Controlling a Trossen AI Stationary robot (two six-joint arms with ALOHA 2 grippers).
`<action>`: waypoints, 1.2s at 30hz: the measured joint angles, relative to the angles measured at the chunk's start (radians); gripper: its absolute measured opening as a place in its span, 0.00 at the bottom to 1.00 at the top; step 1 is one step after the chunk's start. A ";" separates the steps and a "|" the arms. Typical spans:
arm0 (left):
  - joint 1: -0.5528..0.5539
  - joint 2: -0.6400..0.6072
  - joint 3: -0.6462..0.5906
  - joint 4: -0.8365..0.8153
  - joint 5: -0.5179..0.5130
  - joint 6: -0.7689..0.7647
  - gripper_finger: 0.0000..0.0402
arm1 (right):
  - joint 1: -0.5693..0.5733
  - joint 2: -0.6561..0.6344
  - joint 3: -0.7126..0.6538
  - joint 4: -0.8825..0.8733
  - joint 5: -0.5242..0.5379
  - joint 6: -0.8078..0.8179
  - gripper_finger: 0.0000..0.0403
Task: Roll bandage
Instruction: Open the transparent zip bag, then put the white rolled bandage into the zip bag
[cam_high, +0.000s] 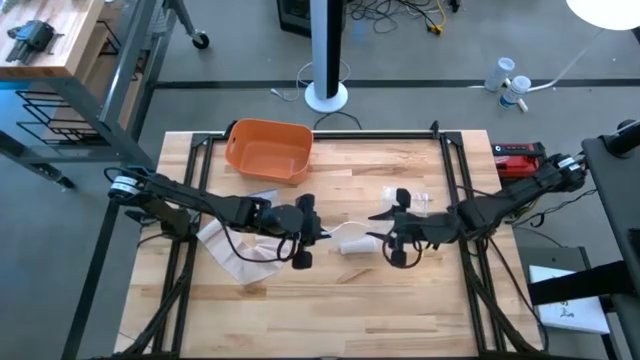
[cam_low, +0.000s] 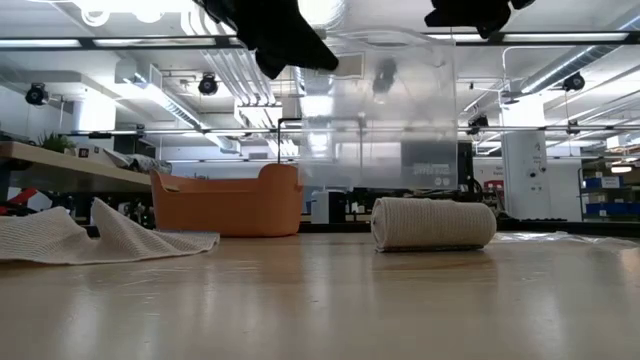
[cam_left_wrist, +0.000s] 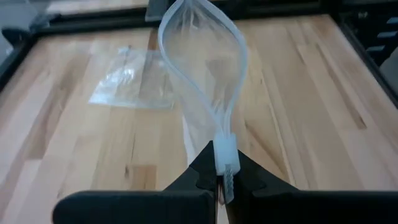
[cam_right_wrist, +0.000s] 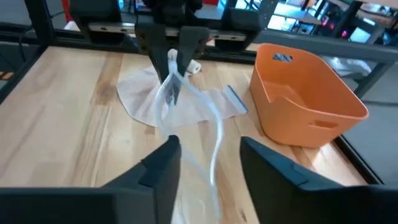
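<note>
A rolled bandage (cam_high: 355, 245) (cam_low: 433, 222) lies on its side at the table's middle. Above it hangs a clear zip bag (cam_low: 380, 110) (cam_left_wrist: 202, 74), its mouth gaping open, with my left gripper (cam_high: 305, 232) (cam_left_wrist: 222, 180) shut on it. My right gripper (cam_high: 395, 238) (cam_right_wrist: 208, 171) stands open just right of the bag. The bag's loose rim (cam_right_wrist: 214, 146) runs down between its fingers, and no touch shows. An unrolled bandage (cam_high: 235, 250) (cam_low: 90, 235) lies rumpled at the left. My left gripper pinches the bag's zip rim (cam_left_wrist: 225, 152) at one end of the mouth between its two fingers. The fingers come level from the table's left. The bag is lifted clear of the table, and its mouth opens into a loop beyond the fingertips.
An orange bin (cam_high: 268, 150) (cam_right_wrist: 305, 93) stands at the far edge, left of centre. A second clear bag (cam_high: 415, 200) (cam_left_wrist: 130, 81) lies flat on the table beyond the right gripper. Bare wood lies toward the near edge.
</note>
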 joint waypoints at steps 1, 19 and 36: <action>0.000 0.000 0.000 -0.010 -0.001 -0.008 0.00 | 0.000 -0.009 0.000 0.000 0.000 0.008 0.45; 0.033 -0.039 0.000 -0.134 -0.133 -0.018 0.00 | 0.001 0.117 0.000 -0.094 -0.183 0.033 0.72; 0.040 -0.033 -0.093 -0.132 -0.227 -0.092 0.00 | -0.187 0.610 0.123 -0.109 -0.325 -0.006 0.77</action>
